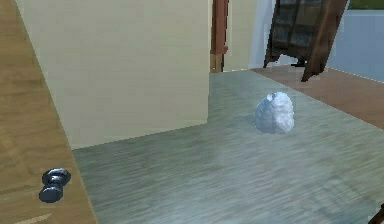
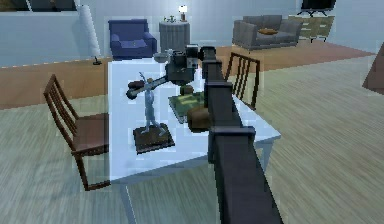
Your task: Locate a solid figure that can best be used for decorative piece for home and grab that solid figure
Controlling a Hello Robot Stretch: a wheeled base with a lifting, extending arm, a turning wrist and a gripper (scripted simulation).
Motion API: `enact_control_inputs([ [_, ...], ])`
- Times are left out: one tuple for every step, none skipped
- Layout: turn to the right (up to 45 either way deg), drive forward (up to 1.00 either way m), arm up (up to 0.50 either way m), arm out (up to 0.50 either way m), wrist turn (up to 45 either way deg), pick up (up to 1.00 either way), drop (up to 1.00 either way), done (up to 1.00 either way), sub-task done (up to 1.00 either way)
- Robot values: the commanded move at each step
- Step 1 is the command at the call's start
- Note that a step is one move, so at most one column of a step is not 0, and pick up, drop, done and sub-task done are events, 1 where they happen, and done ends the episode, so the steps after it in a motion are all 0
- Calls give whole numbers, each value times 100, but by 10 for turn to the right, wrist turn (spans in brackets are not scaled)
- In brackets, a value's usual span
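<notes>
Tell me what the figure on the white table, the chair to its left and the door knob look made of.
Figure: likely cast metal, pale bluish-grey with a dull sheen on thin limbs; painted resin is possible.
Chair: wood, reddish-brown, matt, with slatted back.
Door knob: polished metal, judging by its bright reflections.

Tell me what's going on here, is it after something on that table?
The robot's arm is stretched out over the white table. Its jaws are at the far end, with dark items on the tabletop at and behind them, so I cannot tell whether they hold anything. A slim statue on a dark base stands upright on the table, left of the arm. In the forward view, a pale lumpy object lies on the floor.
</notes>
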Motion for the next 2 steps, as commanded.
enact_control_inputs([
  [0,0,-10,0,0,0,0,0,0],
  [0,0,10,0,0,0,0,0,0],
])
